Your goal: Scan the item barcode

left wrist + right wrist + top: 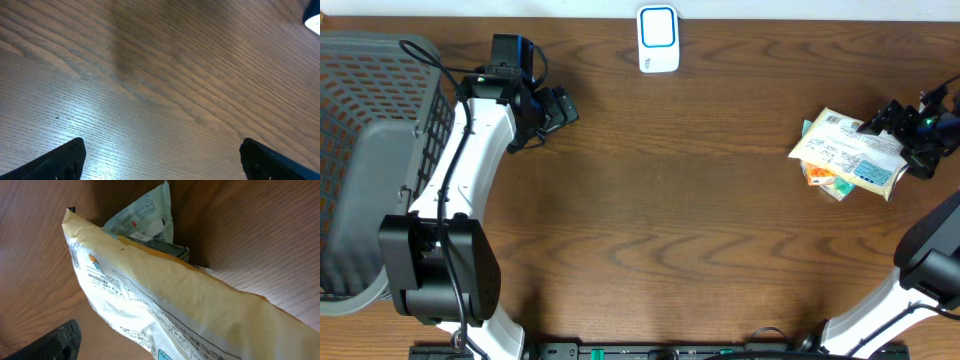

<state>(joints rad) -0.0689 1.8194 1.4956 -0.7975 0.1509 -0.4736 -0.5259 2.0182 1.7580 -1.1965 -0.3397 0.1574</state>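
Packet (845,152), rt edge under right gripper (902,140)

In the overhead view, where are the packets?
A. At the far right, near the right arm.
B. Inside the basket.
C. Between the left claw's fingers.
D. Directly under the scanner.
A: the packets lie at the far right, away from the basket and the scanner.
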